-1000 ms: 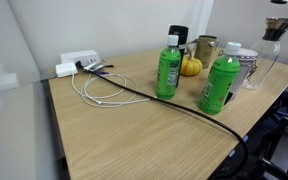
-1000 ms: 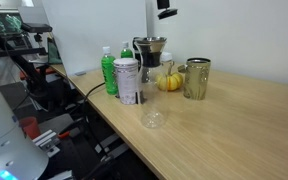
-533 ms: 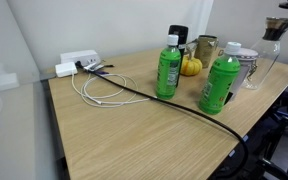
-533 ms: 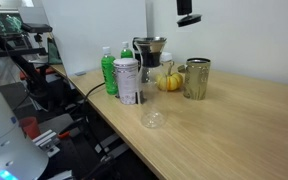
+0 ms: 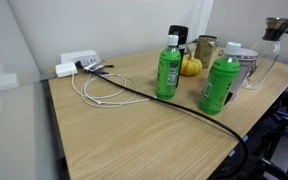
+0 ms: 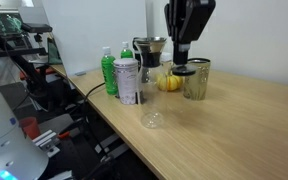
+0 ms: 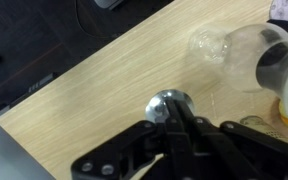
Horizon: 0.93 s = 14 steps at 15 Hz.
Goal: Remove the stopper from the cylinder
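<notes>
I read the tool point(image 6: 181, 62) closed, fingers gripping the stopper, upper centre of frame, just right of the cylinder point(image 6: 154, 66) on the desk point(image 6: 234, 130).

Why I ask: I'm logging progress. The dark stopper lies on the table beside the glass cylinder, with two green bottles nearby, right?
Not quite. The stopper is held in the gripper, not on the table; an exterior view shows it there. The rest holds: the green bottles do stand nearby.
</notes>
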Each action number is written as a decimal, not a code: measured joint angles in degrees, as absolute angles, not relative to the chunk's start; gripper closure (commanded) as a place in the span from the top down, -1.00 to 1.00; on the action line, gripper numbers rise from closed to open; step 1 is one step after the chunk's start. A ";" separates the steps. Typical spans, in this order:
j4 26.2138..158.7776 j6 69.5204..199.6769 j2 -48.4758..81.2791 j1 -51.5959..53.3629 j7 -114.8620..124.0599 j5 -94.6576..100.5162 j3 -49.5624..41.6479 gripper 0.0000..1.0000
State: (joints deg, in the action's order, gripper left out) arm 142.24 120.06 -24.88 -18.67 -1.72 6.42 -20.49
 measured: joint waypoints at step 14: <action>150.06 133.34 -14.90 -20.86 5.20 2.36 -21.27 -0.97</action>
